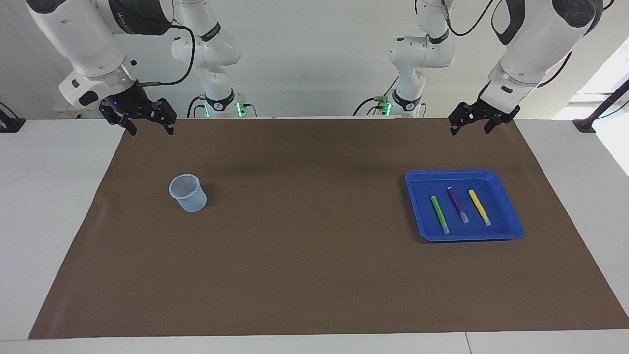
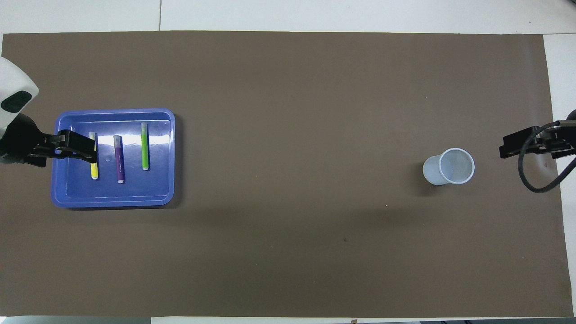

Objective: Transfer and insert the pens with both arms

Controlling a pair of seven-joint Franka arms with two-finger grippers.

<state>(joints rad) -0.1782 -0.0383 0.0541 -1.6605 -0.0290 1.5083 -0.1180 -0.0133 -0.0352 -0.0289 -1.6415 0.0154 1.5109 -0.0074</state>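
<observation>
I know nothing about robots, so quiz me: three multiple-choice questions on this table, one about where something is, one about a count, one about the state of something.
1. Where do the pens lie?
A. in the cup
B. in the tray
C. on the bare mat

2. How many pens are there?
A. two
B. three
C. five

3. What does the left end effector hold?
A. nothing
B. the yellow pen
C. the cup

Answers:
1 B: the green pen, purple pen and yellow pen lie side by side in the blue tray, while the cup stands apart toward the right arm's end.
2 B: one of each colour shows.
3 A: the left end effector hangs open above the tray, empty, like the right end effector.
</observation>
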